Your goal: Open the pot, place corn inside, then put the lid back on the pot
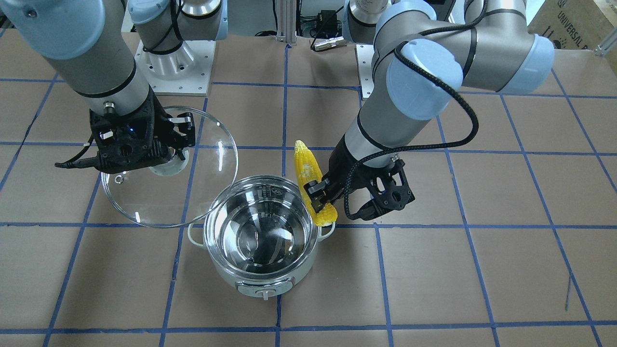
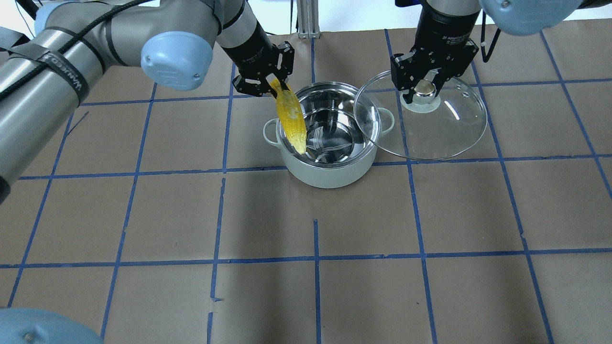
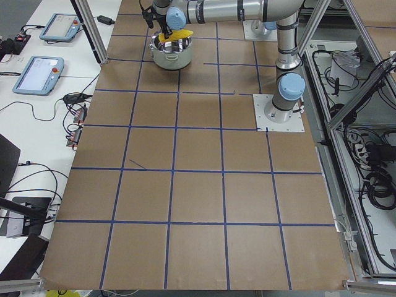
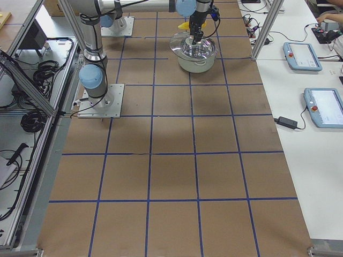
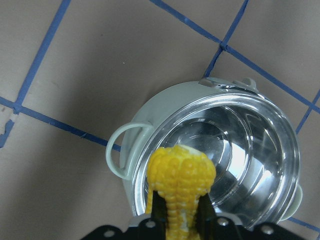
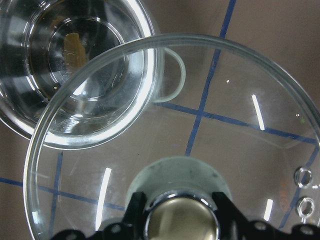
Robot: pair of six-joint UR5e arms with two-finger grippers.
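Tape (image 2: 316, 258) in blue grids brown paper (image 2: 172, 210) under the pot (image 2: 330, 177).

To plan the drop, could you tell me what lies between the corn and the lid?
Only the pot, its open steel bowl empty, sits between corn and lid in the overhead view.

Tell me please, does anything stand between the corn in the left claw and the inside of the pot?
Nothing visible does. The pot is open and empty, and the corn, gripped by the left claw, hangs over its rim. The lid, held by the right claw, overlaps only the opposite edge.
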